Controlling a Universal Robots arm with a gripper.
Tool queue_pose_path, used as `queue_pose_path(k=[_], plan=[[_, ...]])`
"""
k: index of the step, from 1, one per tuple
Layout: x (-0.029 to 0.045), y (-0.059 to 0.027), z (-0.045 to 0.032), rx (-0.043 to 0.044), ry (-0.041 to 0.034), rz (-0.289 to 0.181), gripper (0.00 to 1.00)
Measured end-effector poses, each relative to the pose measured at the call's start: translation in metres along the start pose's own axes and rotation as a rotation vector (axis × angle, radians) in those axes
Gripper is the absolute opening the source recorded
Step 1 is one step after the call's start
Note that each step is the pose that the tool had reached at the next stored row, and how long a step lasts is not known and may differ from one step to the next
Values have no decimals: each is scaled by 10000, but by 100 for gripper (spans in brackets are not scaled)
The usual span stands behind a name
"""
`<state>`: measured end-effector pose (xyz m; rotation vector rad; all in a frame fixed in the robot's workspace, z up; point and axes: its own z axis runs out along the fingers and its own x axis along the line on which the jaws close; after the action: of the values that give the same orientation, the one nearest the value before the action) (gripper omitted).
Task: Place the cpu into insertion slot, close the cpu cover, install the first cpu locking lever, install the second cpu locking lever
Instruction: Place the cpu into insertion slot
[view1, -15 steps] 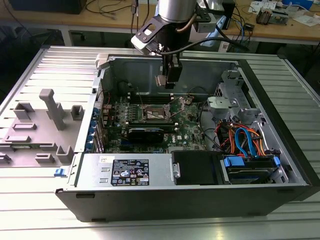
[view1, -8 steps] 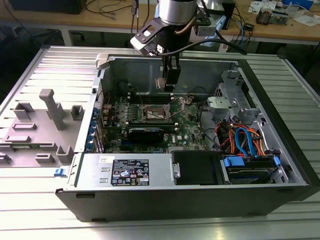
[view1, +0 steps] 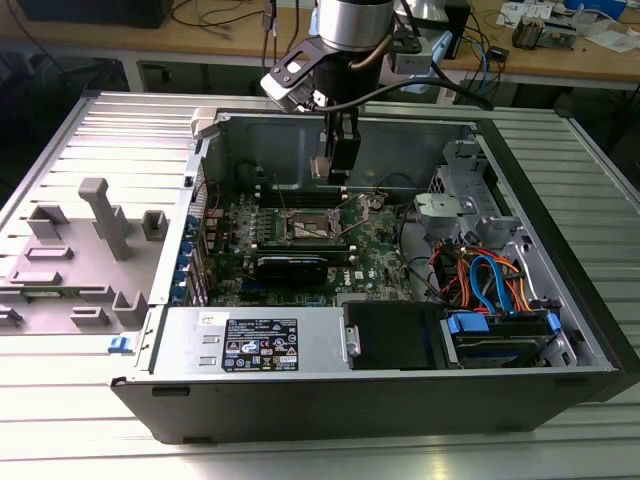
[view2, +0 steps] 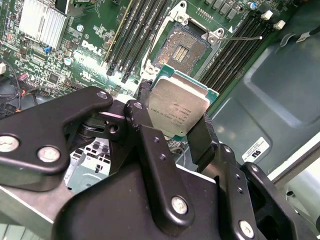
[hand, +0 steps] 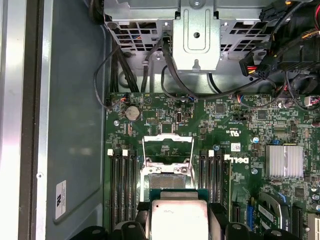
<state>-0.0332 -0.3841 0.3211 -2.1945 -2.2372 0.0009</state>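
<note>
One end effector (view1: 335, 172) hangs inside the case (view1: 400, 410), above the slot (view1: 312, 228), in the exterior view. In the second wrist view it grips the cpu (view2: 179, 102) by opposite edges: a flat square with a dull silver top and a green rim, clear of the slot. In the first wrist view the slot lies open just beyond the chip. I judge it best kept level, squared to the slot and lowered straight, never slid.
</note>
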Motion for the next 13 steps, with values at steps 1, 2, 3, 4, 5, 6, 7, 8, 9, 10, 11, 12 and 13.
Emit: queue_pose_path(k=[1,2,3,4,5,6,7,8,9,10,11,12,13], plan=[[0,0,0,1,-1,0,54],[0,0,0,0,-1,0,54],[0,0,0,0,0,1,54],[0,0,0,0,-1,0,54],[0,0,0,0,-1,0,54],[0,0,0,0,-1,1,54],[0,0,0,0,-1,1,54],[0,0,0,1,-1,1,54],[1,-61,36,-300,-1,-23,54],[3,-106,78,-504,18,-28,54],[4,-132,94,-659,18,-31,54],[4,-153,103,-725,15,-32,54],[4,-166,119,-762,17,-32,54]])
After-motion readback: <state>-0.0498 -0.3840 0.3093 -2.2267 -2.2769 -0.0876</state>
